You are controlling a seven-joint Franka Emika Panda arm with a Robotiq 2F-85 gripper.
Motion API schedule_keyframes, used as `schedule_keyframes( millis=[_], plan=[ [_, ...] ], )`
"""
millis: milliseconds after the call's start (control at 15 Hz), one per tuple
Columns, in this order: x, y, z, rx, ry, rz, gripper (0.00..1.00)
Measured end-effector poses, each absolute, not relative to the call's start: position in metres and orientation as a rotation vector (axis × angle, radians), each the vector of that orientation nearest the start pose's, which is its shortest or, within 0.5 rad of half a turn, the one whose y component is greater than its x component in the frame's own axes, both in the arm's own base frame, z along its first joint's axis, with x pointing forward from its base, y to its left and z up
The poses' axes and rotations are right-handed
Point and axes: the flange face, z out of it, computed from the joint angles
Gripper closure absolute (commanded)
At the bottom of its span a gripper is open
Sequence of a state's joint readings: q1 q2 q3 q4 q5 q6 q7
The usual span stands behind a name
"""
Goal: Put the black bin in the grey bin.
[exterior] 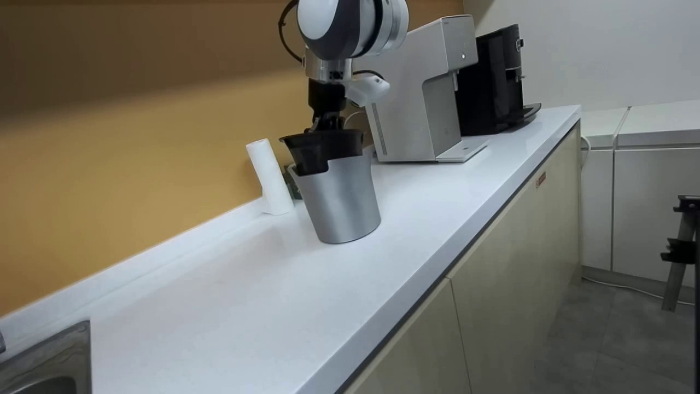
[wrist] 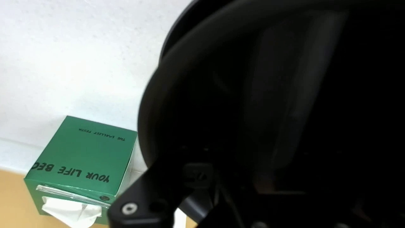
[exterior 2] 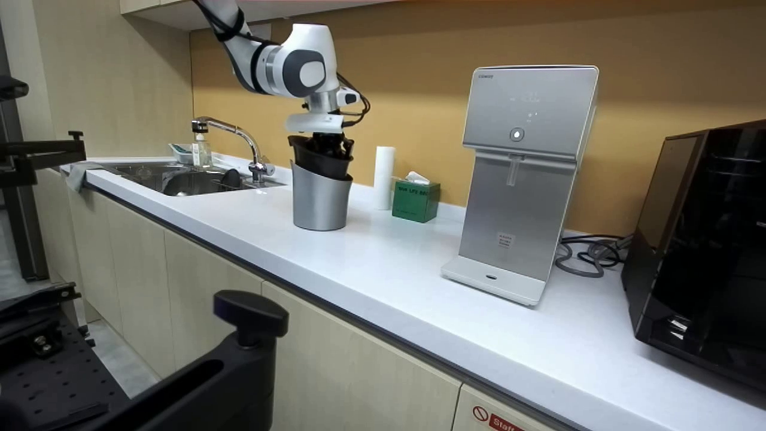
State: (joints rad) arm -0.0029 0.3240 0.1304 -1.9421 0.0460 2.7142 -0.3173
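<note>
While the tapered black bin (exterior: 320, 154) sits tilted partway inside the silvery-grey bin (exterior: 342, 202), my gripper (exterior: 328, 121) is at the black rim (wrist: 158, 82), fingertips hidden; I can't tell whether they pinch. I expect the bin light, stiff, slippery, best held by that rim.

Bare counter (exterior: 219, 306) is lying open between the grey bin (exterior: 342, 202) and the sink (exterior: 66, 352), while a white cylinder (exterior 2: 383, 179) and green tissue box (exterior 2: 412, 200) are blocking the way toward the wall (exterior 2: 419, 114), and a dispenser (exterior 2: 526, 203) is rising past them.
</note>
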Motion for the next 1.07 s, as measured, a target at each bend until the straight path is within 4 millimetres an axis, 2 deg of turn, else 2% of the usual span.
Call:
schedule_keyframes(
  millis=[133,467,667,800,1067],
  plan=[
    [0.647,0.078,0.366,-2.974,-0.641,-0.692,0.6],
    [0.642,0.085,0.367,-2.969,-0.715,-0.624,0.25],
    [0.636,0.084,0.379,-2.979,-0.726,-0.542,0.05],
    [0.631,0.085,0.394,-2.974,-0.722,-0.473,0.0],
    [0.618,0.086,0.439,-2.953,-0.719,-0.338,0.0]
  ],
)
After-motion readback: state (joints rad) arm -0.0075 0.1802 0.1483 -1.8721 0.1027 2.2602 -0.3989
